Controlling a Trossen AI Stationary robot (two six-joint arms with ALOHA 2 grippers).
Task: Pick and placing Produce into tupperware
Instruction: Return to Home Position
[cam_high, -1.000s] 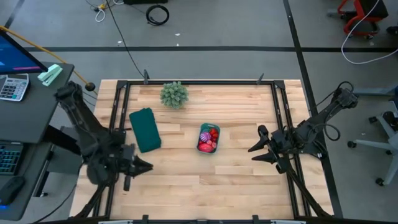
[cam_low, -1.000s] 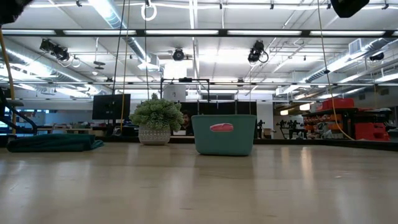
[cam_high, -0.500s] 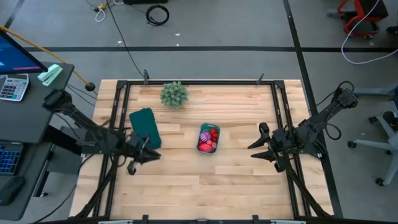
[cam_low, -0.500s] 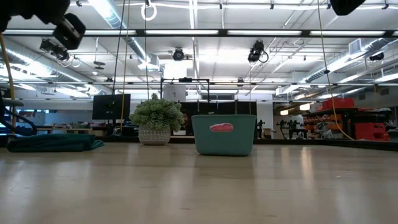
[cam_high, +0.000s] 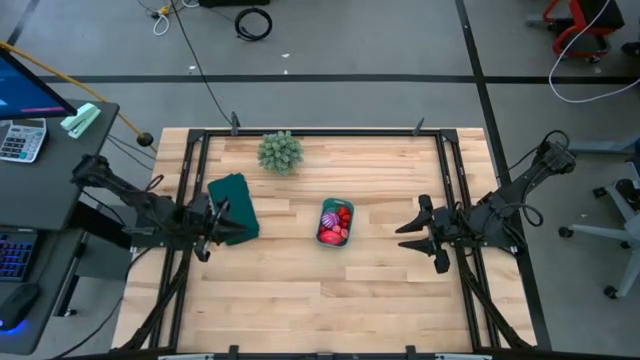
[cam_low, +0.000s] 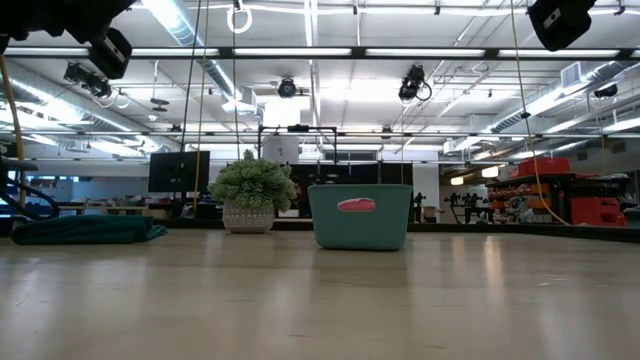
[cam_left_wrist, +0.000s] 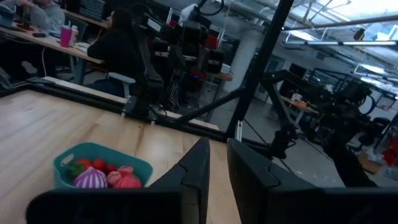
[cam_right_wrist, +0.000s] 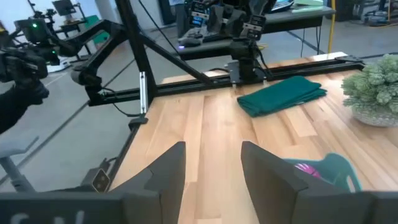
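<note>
The teal tupperware (cam_high: 335, 222) stands on its base on the middle of the table, and the red and pink produce (cam_high: 336, 226) lies inside it, with a purple ball (cam_left_wrist: 91, 178) among the pieces. My left gripper (cam_high: 222, 224) hovers over the table's left part, beside a dark green cloth, pointing toward the tub; its fingers stand a narrow gap apart (cam_left_wrist: 217, 152). My right gripper (cam_high: 406, 235) hovers to the right of the tub, partly open and empty. In the low view both grippers are high above the tabletop.
A dark green folded cloth (cam_high: 233, 207) lies on the table's left part, close under my left gripper. A spiky pale-green potted plant (cam_high: 280, 152) stands near the far edge. Bare wood stretches along the near side of the table. People sit at desks beyond the table (cam_left_wrist: 118, 46).
My left gripper has swung from the table's near-left corner toward the far edge, ending beside the green cloth and turned to point at the tub. My right gripper has shifted slightly toward the tub. The tub and its contents have stayed still.
</note>
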